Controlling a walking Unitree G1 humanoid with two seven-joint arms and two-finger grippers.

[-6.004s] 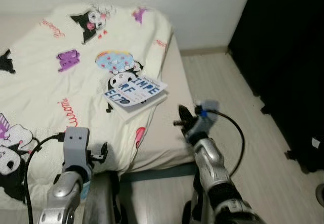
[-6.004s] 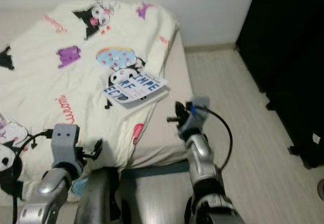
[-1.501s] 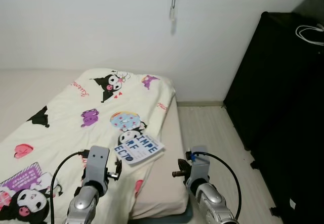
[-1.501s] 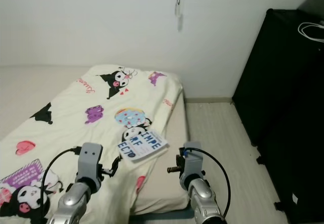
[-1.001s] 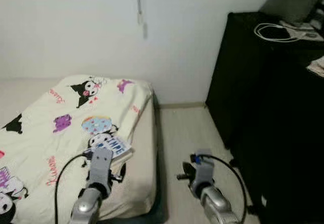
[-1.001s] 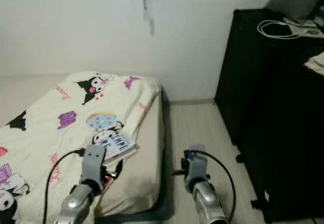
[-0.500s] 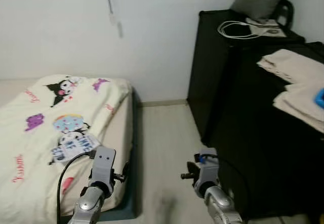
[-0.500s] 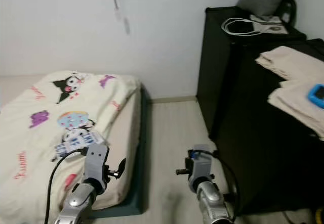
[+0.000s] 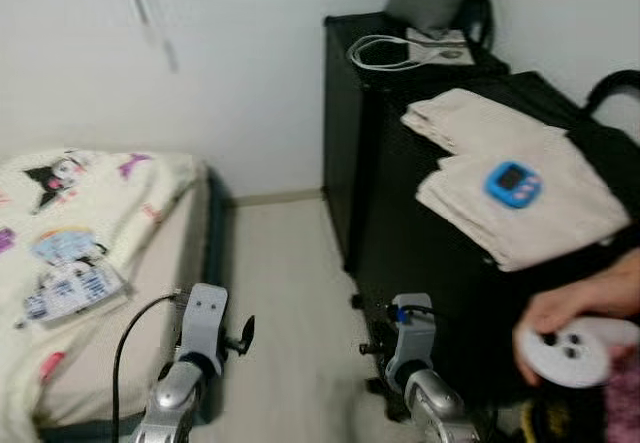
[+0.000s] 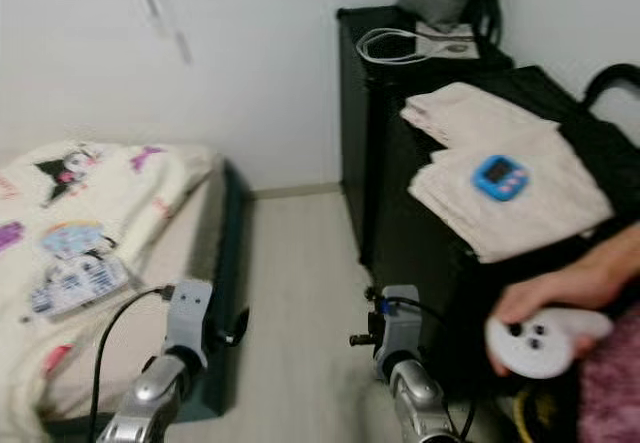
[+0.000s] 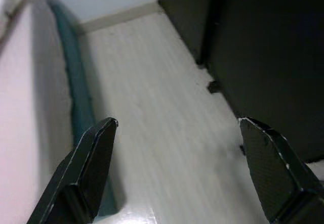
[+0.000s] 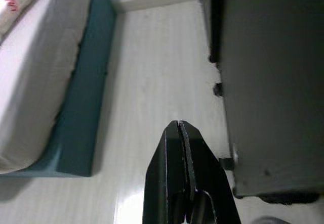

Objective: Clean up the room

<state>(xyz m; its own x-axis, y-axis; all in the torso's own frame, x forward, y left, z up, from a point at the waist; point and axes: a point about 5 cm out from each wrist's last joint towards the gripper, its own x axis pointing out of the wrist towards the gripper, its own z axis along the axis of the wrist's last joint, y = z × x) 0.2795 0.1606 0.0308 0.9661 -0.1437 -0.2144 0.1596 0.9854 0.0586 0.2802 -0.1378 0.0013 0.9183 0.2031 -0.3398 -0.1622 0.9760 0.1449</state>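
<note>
A pale wooden floor [image 9: 285,293] runs between a bed [image 9: 110,293] with a cartoon-print cover and a black cabinet [image 9: 440,263]. A book [image 9: 70,291] lies on the cover near the bed's edge. Folded beige cloths [image 9: 500,178] sit on the cabinet top with a small blue timer [image 9: 513,183] on them, and a white cable [image 9: 395,51] lies farther back. The left gripper [image 11: 177,163] hangs above the floor with jaws released; the right gripper [image 12: 180,148] has jaws clenched on nothing. A person's hand [image 10: 545,298] holds a white controller [image 10: 540,341] beside the cabinet.
</note>
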